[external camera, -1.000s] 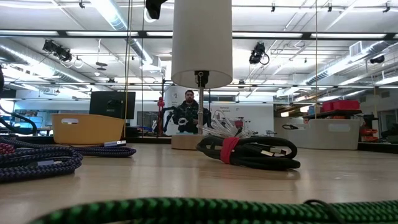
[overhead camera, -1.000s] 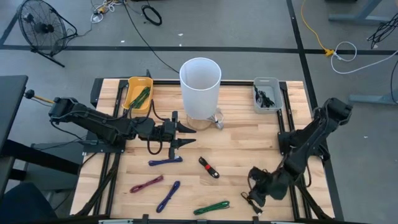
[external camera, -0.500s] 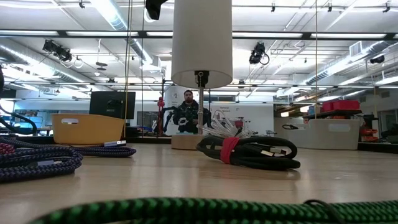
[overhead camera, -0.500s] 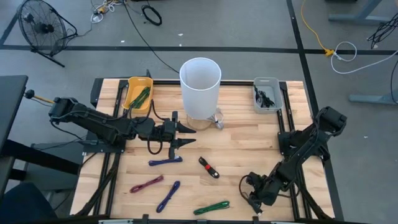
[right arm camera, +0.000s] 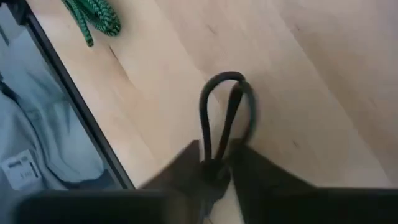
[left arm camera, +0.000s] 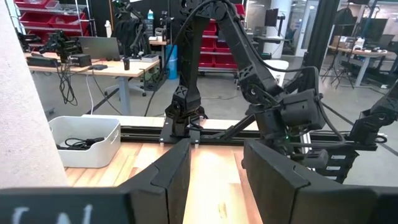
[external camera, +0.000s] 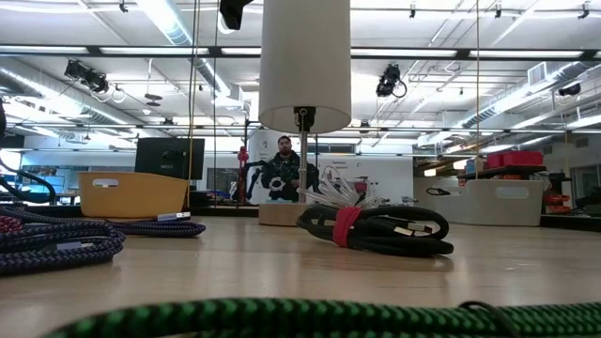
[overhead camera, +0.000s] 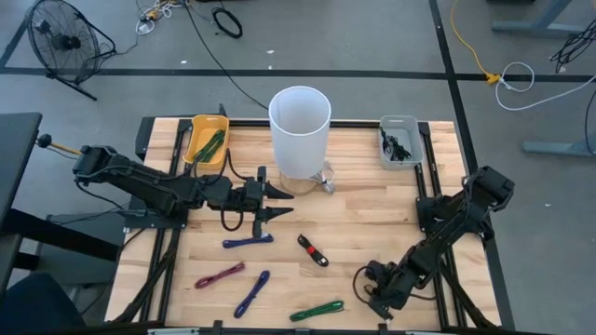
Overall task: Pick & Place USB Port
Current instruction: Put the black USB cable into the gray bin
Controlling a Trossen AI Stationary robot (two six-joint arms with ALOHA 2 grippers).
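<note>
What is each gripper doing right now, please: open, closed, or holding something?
Left gripper: open, holding nothing, hovering near the white cylinder.
Right gripper: closed on a black cable, low at the table's near edge.

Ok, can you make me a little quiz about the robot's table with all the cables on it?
1. True or false: the yellow bin holds a green cable.
2. What is the right hand pinching? A) a black cable loop B) a spoon C) a toy car
3. Fill in: the left hand, fingers open, hangs beside the tall white ____.
Key: 1 true; 2 A; 3 lamp.
</note>
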